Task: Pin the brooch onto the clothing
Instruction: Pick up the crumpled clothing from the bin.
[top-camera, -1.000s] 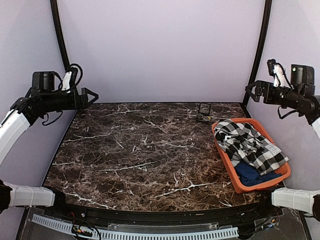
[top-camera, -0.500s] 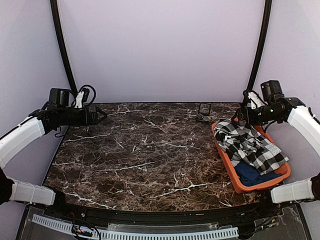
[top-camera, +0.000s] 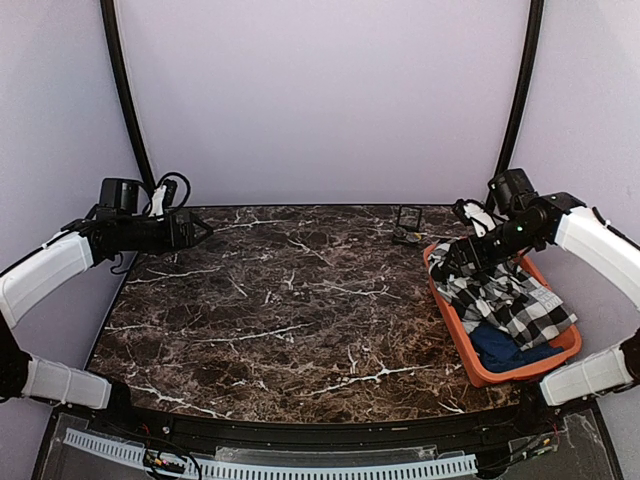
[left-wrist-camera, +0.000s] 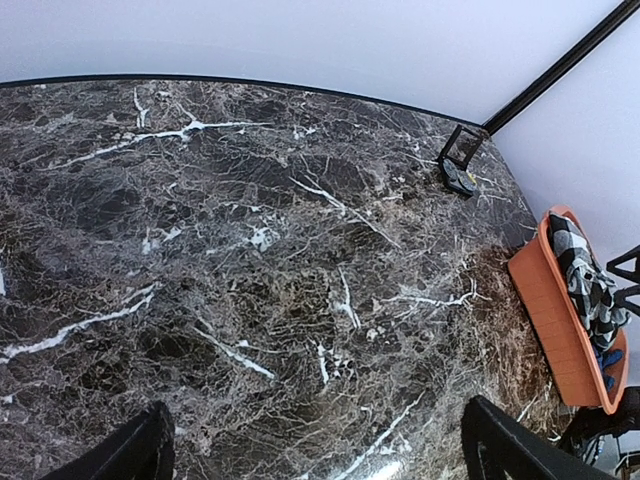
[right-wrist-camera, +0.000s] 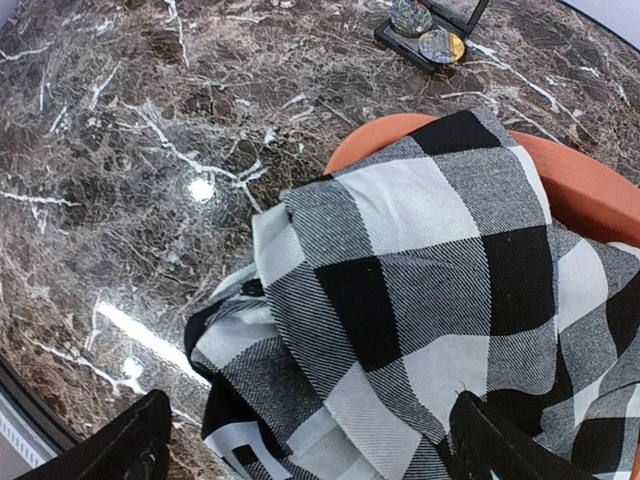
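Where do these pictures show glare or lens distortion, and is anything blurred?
Right wrist view: a bright glare spot and a pale streak on the marble table; the checked shirt is sharp, its weave visible. Left wrist view: the table's far edge bows, a wide-lens effect; the orange basket is small but clear. Top view: soft, even light, no hard shadows, nothing visibly blurred.

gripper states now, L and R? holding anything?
Left gripper: open, empty, above the table.
Right gripper: open, empty, over the checked shirt in the orange basket.
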